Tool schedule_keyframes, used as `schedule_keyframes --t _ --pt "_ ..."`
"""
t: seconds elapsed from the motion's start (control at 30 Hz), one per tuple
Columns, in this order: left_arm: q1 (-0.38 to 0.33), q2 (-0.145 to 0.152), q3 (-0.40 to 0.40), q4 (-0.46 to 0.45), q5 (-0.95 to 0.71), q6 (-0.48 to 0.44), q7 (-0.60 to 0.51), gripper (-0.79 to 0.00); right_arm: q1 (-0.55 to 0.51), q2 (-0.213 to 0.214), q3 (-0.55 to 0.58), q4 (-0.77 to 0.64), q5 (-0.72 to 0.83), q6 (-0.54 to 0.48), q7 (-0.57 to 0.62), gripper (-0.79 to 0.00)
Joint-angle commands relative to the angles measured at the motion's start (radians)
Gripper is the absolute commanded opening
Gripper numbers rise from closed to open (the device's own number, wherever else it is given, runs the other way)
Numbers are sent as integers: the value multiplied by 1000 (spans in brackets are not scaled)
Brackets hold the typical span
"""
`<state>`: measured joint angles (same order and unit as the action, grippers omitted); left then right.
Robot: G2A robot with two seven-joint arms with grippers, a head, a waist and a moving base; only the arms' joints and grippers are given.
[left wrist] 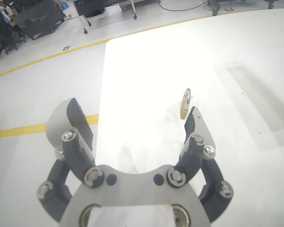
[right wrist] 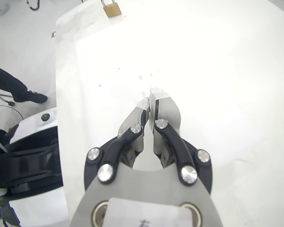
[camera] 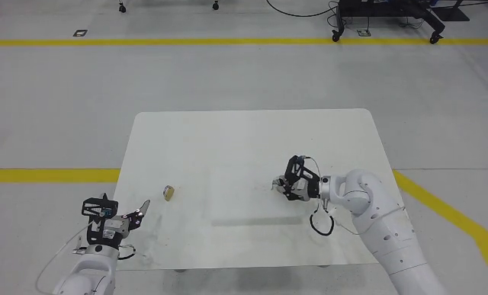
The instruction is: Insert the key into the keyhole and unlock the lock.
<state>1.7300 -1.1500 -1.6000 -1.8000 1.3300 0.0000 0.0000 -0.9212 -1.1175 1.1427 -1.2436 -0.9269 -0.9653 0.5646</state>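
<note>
Left gripper (left wrist: 132, 109) is being held wide open, with nothing between its ribbed black rubber pads (left wrist: 81, 119). The fingers are flat grey metal plates on black links. It is being kept well above the near left corner of the white table (camera: 252, 142), just short of the padlock (left wrist: 185, 106).

The padlock is small, with a squarish brass body and a curved silver shackle seated closed. It seems to be standing on its base with the shackle up, near the table's left front area.

Right gripper (right wrist: 149, 98) is being kept right of the table's centre, well above the smooth matte top and well apart from the padlock. Its metal fingertips are being pressed together tip to tip. Whether the key is being pinched between them cannot be told.
</note>
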Motion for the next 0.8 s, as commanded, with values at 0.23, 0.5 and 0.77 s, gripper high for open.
schedule_keyframes --t 0.23,0.5,0.77 --pt "0 0 0 0 0 0 0 0 -9 -2 -24 -18 -77 58 -18 -785" --pt "74 4 -55 -145 -38 -73 20 0 -20 -2 -26 -30 -70 59 -41 -785" --pt "81 27 5 -397 19 -483 -203 0 -14 -2 -38 -8 -43 56 -79 -785"
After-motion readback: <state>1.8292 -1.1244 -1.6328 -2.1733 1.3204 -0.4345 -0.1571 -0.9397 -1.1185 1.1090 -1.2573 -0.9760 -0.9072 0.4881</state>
